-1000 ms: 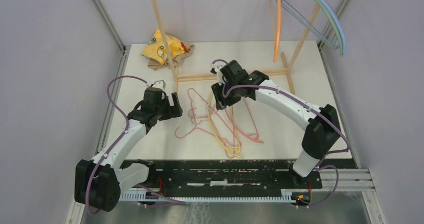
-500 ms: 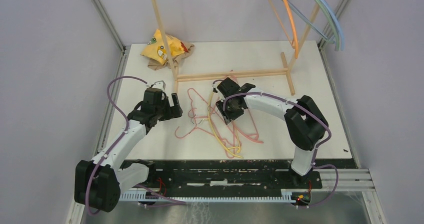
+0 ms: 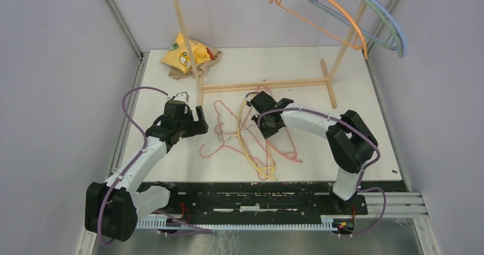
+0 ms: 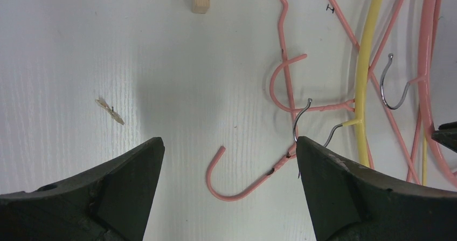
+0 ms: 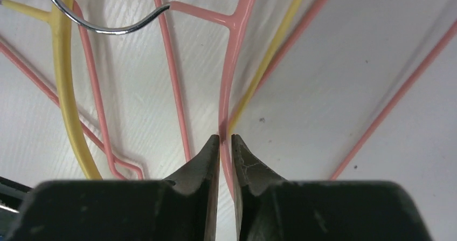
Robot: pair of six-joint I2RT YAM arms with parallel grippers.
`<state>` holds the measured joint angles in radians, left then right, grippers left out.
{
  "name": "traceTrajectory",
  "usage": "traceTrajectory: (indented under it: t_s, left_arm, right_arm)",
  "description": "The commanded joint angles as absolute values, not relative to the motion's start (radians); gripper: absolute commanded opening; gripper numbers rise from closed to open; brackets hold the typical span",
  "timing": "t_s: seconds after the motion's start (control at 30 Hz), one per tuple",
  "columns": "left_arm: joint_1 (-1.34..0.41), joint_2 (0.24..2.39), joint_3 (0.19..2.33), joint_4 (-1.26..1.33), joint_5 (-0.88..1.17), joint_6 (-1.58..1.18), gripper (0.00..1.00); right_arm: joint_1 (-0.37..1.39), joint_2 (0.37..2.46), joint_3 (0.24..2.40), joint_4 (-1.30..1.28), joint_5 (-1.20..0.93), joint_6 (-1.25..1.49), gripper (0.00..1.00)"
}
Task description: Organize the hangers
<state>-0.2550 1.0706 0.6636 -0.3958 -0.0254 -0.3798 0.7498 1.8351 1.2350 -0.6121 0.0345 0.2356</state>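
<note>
While pink and yellow hangers (image 3: 249, 152) lie tangled mid-table (image 3: 354, 95), one pink hanger (image 5: 228, 68) sits pinched in the right gripper (image 5: 225, 139), the left gripper (image 4: 229, 141) gapes wide at the pile's nine o'clock, and other hangers (image 3: 341, 16) dangle from the wooden rack (image 3: 268, 85) at one o'clock.

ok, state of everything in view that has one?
left tool: open, empty, over the table.
right tool: shut on pink hanger.
pink hanger: gripped, not hung.
yellow hangers: on table, tangled with pink ones.
orange hanger: hung on the rack.
yellow bag: crumpled, by rack post.
</note>
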Motion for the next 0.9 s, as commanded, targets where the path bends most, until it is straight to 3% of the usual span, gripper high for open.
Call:
traceTrajectory:
  t_s: [0.0,0.13,0.23,0.27,0.37,0.53,0.87]
  left_arm:
    - [-0.257,1.069,0.660,-0.374,-0.037,-0.342,0.99]
    - [-0.257,1.068,0.660,-0.368,-0.032,-0.341,0.99]
    - [-0.257,1.064,0.660,-0.366,-0.032,-0.341,0.99]
    - [-0.257,1.063,0.660,-0.363,-0.031,-0.342,0.99]
    - [-0.256,1.064,0.657,-0.355,-0.020,-0.345,0.99]
    - [-0.256,1.057,0.656,-0.353,-0.014,-0.344,0.99]
    - [-0.257,1.044,0.655,-0.365,-0.018,-0.344,0.99]
  right_arm:
    - [0.749,1.679,1.225,-0.633,0.114,0.240,0.17]
    - [0.749,1.598,1.248,-0.701,0.029,0.226,0.06]
    - [0.749,1.542,1.265,-0.741,-0.021,0.237,0.05]
    - [0.749,1.533,1.261,-0.749,-0.019,0.239,0.07]
    - [0.749,1.551,1.225,-0.780,0.020,0.226,0.28]
    - [0.750,1.559,1.108,-0.719,0.058,0.185,0.42]
    - [0.745,1.668,1.051,-0.599,0.046,0.121,0.48]
